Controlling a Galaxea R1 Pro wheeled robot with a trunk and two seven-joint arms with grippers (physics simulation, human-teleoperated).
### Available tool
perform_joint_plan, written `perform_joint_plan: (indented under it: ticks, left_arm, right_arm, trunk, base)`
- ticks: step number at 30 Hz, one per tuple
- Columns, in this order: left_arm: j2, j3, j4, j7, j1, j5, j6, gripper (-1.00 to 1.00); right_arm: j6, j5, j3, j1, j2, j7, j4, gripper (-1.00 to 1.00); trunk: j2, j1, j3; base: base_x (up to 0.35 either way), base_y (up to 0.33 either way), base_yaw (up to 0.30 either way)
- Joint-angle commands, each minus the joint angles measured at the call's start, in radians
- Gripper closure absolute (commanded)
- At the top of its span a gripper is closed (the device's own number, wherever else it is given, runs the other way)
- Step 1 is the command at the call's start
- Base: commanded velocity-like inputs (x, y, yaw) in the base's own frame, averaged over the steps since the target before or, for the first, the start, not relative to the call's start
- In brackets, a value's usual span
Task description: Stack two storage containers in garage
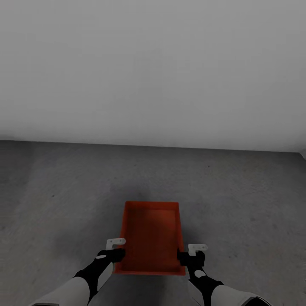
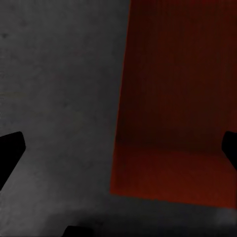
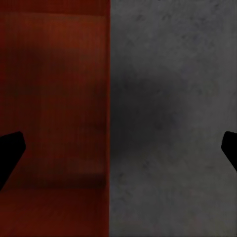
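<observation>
One red-orange storage container (image 1: 151,236) lies open-top on the grey concrete floor (image 1: 63,191) of the garage, its long side running away from me. My left gripper (image 1: 115,251) hangs over its left wall near the near end, and my right gripper (image 1: 189,254) over its right wall. In the left wrist view the left gripper (image 2: 121,145) is open, its dark fingers (image 2: 12,148) wide apart astride the container wall (image 2: 173,98). The right gripper (image 3: 121,145) is open too, straddling the container's edge (image 3: 54,98). Neither grips anything.
A plain white wall (image 1: 153,72) rises a short way beyond the container, meeting the floor along a straight line. Bare concrete (image 3: 173,74) spreads to both sides of the container.
</observation>
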Motion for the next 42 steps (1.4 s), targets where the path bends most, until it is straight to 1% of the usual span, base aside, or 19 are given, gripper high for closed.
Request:
perform_joint_plan:
  ticks: [1,42]
  left_arm:
    - [0.0,-0.001,-0.002,0.003,0.0,0.006,0.004,-1.0]
    - [0.004,-0.003,0.0,0.003,0.0,0.006,0.004,-1.0]
  right_arm:
    - [-0.002,-0.007,0.008,0.0,0.0,-0.003,0.001,-1.0]
    - [-0.002,-0.008,0.008,-0.001,0.0,-0.003,0.001,-1.0]
  trunk:
    - [0.007,-0.004,0.003]
    - [0.294,-0.161,0.131]
  base:
    - [0.0,0.0,0.0]
    - [0.0,0.0,0.0]
